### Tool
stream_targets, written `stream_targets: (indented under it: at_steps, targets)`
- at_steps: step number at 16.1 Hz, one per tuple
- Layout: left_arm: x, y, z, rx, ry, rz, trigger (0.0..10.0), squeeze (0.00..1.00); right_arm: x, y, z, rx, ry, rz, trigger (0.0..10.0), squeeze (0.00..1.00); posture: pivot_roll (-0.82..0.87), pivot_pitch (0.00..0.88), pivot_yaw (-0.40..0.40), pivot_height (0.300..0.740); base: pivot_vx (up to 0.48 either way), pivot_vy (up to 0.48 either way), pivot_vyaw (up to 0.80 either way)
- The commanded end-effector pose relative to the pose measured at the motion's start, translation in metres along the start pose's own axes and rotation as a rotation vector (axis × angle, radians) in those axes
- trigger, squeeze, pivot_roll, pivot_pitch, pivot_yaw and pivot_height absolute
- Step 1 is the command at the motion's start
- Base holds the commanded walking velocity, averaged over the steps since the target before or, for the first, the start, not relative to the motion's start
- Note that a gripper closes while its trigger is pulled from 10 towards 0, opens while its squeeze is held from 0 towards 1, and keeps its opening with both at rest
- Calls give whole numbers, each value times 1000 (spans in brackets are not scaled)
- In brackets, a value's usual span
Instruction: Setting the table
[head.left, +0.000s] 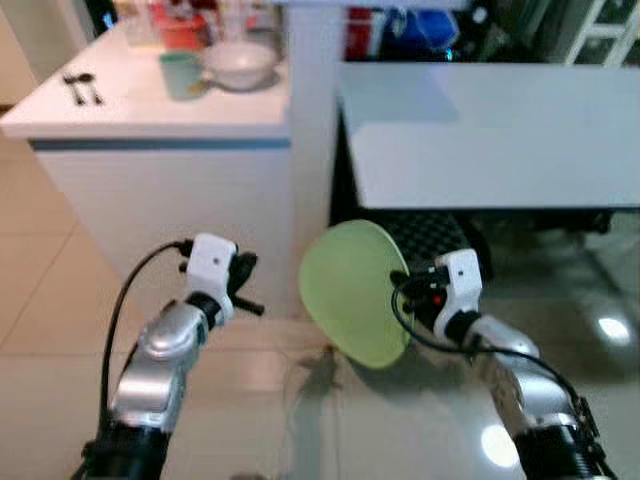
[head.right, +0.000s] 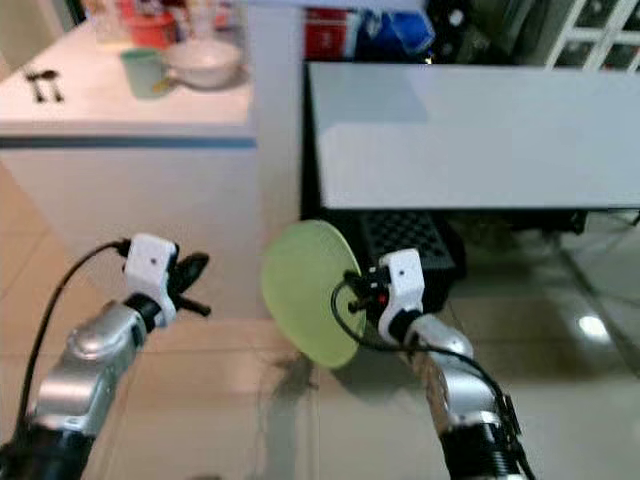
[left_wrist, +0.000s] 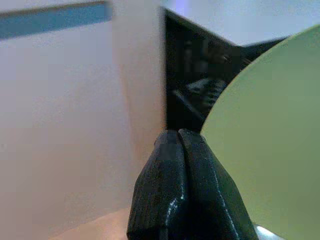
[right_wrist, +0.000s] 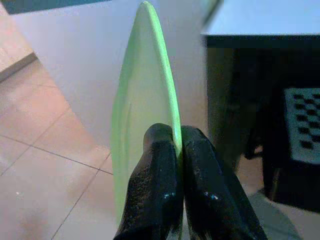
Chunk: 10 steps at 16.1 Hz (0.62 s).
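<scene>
Currently my right gripper (head.left: 405, 283) grips a green plate (head.left: 352, 292) by its rim, jaws clamped on either face, so the plate stands on edge ahead of them, above the floor (head.left: 300, 400). My left gripper (head.left: 250, 285) rides empty, jaws pressed together. From the clamped jaws, the grey counter (head.left: 480, 130) lies ahead and higher; I judge the right arm nearer.

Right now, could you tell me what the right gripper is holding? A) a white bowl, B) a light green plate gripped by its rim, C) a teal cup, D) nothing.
B: the right gripper has its two black fingers shut on the rim of the light green plate, which it holds on edge above the floor.
</scene>
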<state>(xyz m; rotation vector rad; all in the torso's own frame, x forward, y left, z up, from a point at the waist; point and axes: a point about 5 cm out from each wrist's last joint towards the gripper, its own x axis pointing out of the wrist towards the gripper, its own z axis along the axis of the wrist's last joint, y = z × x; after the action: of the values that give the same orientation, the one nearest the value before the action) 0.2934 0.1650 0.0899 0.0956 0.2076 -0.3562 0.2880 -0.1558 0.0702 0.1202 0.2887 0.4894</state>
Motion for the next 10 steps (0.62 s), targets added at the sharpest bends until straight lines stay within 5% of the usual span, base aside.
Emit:
stream_targets:
  at_steps: [1,10]
  targets:
    - [6,-7,4,23,2,-13,10000,0,-3,-5,13,-21,-53,-14,10000,0,55,0,12,740,375,-296,0]
    - [13,-11,4,95,19,12,10000,0,-2,-2,12,-22,-50,-1,10000,0,51,0,11,740,461,0,0]
